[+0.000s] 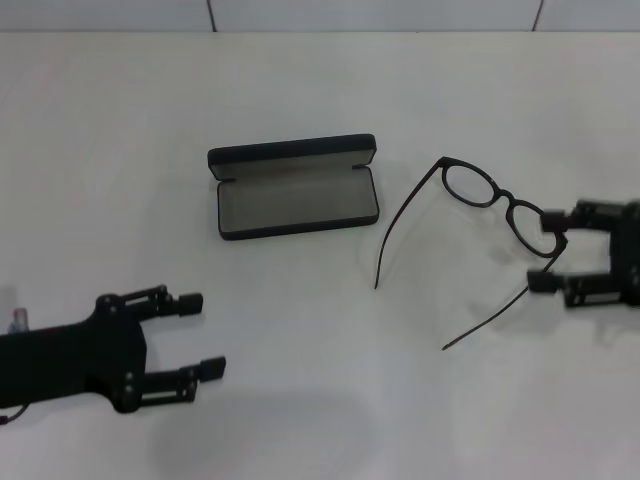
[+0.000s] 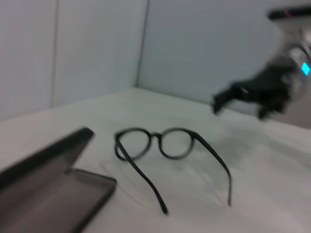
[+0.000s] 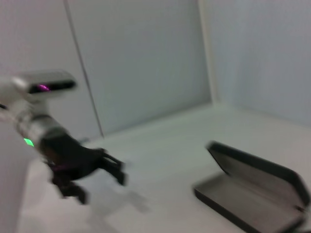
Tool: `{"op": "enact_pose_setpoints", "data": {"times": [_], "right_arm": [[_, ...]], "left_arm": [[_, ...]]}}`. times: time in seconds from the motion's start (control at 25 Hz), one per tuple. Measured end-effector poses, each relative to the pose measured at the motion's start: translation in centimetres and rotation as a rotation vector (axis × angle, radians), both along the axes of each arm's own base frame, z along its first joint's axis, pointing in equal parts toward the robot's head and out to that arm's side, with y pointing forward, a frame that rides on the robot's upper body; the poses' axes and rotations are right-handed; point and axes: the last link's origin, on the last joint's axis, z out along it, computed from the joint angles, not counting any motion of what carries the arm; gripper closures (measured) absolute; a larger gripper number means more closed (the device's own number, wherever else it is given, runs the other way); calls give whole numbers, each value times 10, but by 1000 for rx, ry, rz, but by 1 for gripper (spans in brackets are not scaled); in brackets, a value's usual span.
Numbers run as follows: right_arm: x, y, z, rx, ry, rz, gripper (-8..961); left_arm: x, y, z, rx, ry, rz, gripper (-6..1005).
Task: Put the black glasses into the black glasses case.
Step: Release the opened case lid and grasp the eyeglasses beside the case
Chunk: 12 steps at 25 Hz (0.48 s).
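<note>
White table [image 1: 300,420], matte and plain, reaching every edge of the head view but the far one. Beyond the far edge, a pale grey wall [image 1: 370,14] in flat panels, split by two thin dark seams [image 1: 211,14], one toward the far left corner, the other toward the far right. Same wall [image 2: 97,43] rising straight from the table's edge in the left wrist view, and again [image 3: 141,58] in the right wrist view. Soft grey shadow [image 1: 260,445] near the near edge.

cut off: black glasses case [image 2: 43,189] | blurred: left end effector [image 3: 97,170]
</note>
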Motion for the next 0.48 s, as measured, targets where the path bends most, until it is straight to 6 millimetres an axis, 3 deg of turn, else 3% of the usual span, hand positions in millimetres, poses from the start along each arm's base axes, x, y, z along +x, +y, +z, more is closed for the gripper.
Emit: {"op": "enact_pose_setpoints", "data": {"times": [0.24, 0.44, 0.48], "right_arm": [[-42, 46, 36, -79, -167, -176, 156], [-79, 81, 46, -90, -318, -270, 157], [-79, 81, 46, -90, -318, -270, 157]], "left_arm": [[-5, -7, -3, -16, 26, -10, 210], [-3, -10, -9, -34, 34, -33, 210], [-3, -11, -10, -43, 34, -35, 210]]}}
